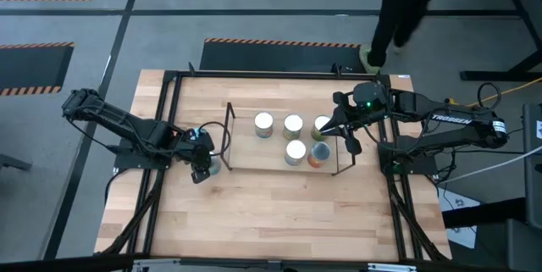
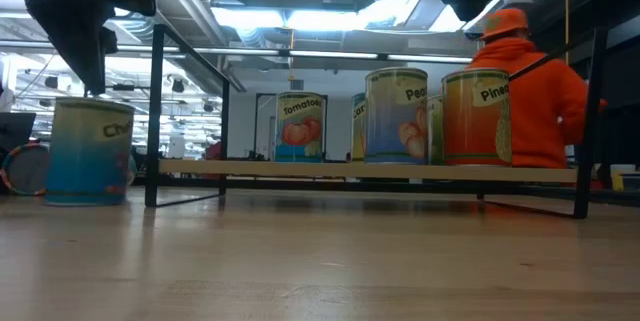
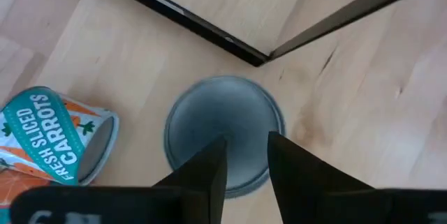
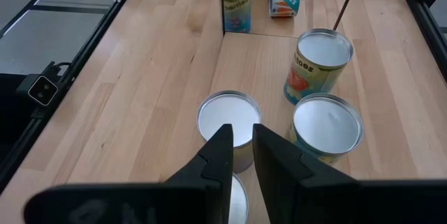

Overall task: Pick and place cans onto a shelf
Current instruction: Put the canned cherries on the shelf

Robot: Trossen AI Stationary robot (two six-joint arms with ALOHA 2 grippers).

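Blue-labelled, the can point(image 2: 88, 151) at the far left stands upright on the table, long axis vertical, just outside the shelf's point(image 1: 229, 141) left end. Directly above its silver top hangs the left gripper point(image 3: 246, 155), fingers a little apart and clear of the tin. A carrots can point(image 3: 59, 144) lies tipped on its side nearby. To the right, five cans stand upright on the shelf, among them a tomatoes can point(image 2: 300, 126). Over the shelf's right end hovers the right gripper point(image 4: 241, 147), fingers narrowly parted, holding nothing.
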